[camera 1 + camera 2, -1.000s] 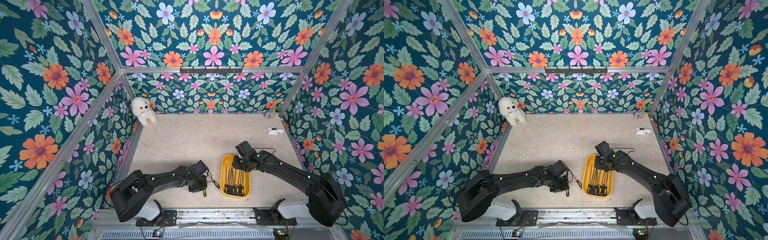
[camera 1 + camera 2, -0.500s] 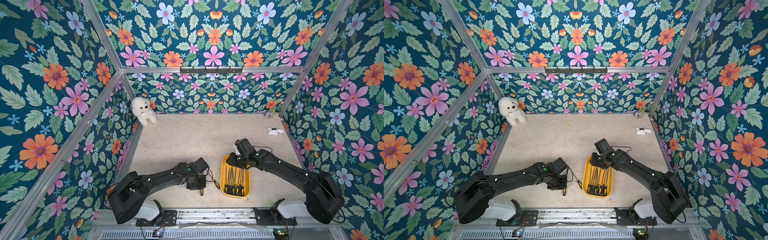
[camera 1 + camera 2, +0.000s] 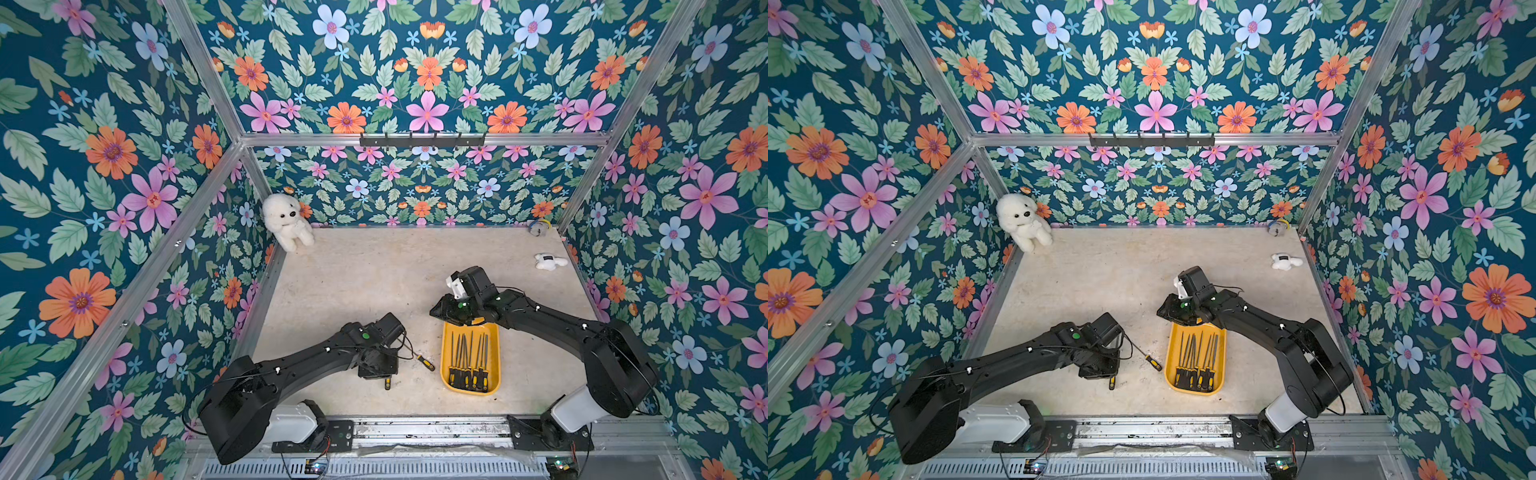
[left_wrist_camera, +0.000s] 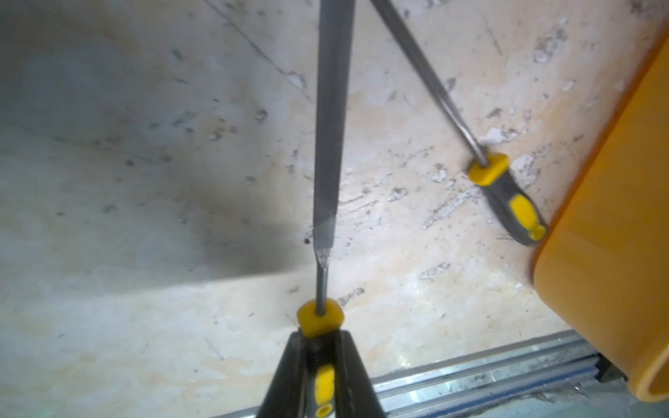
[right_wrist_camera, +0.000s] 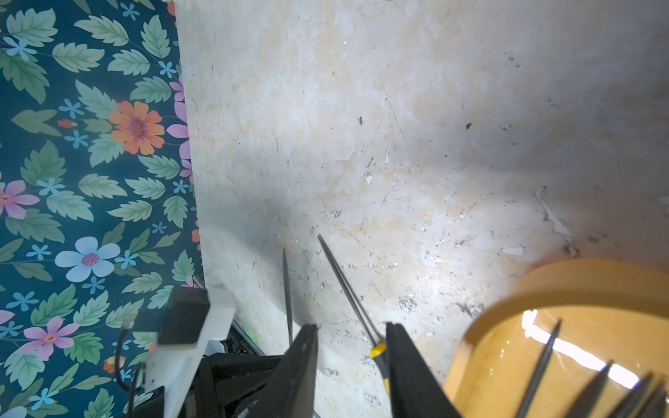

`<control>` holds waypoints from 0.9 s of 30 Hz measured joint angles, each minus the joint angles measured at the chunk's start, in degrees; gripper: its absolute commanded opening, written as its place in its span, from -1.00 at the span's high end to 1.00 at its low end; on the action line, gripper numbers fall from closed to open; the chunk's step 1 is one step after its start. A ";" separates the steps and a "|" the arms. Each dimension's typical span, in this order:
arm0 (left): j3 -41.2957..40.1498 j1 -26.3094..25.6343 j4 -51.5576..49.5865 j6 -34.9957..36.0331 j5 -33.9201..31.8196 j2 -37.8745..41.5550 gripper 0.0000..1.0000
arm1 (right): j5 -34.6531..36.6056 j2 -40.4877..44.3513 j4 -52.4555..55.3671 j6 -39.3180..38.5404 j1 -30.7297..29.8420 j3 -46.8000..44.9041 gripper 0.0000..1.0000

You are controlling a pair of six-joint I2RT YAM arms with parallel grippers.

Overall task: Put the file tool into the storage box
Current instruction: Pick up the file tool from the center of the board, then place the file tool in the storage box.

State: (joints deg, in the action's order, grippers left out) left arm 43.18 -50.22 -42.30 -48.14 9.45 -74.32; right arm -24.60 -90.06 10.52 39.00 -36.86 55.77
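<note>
Right of the left tool point(image 4: 321, 343), clamped narrow on the handle of the file point(image 4: 331, 144), lies the storage box point(image 4: 611, 224), roughly parallel to that file, a loose file point(image 4: 506, 195) between them.

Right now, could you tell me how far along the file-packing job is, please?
Done: several files lie inside the yellow storage box. In hand: the left gripper has its jaws shut on a flat file by its handle, outside the box. Left: that one and a loose file on the table beside the box. The right gripper is open, empty.
</note>
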 measured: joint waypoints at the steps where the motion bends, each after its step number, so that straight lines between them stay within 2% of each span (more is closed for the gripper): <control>1: 0.79 0.15 -1.36 0.00 -1.73 0.11 1.00 | -0.15 -0.04 0.00 0.09 0.00 0.00 0.25; 5: 4.13 0.33 -6.25 0.02 -6.23 -1.25 1.00 | -0.76 -0.11 -0.07 0.39 0.00 0.00 0.25; 9: 4.44 0.33 -5.77 0.66 -6.54 0.66 1.00 | -1.42 -0.11 -0.94 1.05 0.00 -0.04 0.24; 13: 0.68 0.33 2.80 1.62 0.59 5.20 1.00 | -3.78 0.55 -4.44 2.34 -0.04 -1.07 0.23; 19: -2.69 0.31 16.68 0.39 12.50 6.75 1.00 | -7.65 0.81 -10.23 5.07 -0.20 -2.80 0.23; 27: -2.97 0.31 22.97 0.17 18.34 6.36 1.00 | -9.81 0.31 -12.07 5.92 -1.03 -2.95 0.26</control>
State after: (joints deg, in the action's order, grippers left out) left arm 40.21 -49.91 -19.33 -47.97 27.79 -67.96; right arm -34.41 -89.76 -1.54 44.93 -37.89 52.82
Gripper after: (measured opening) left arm 0.175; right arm 0.377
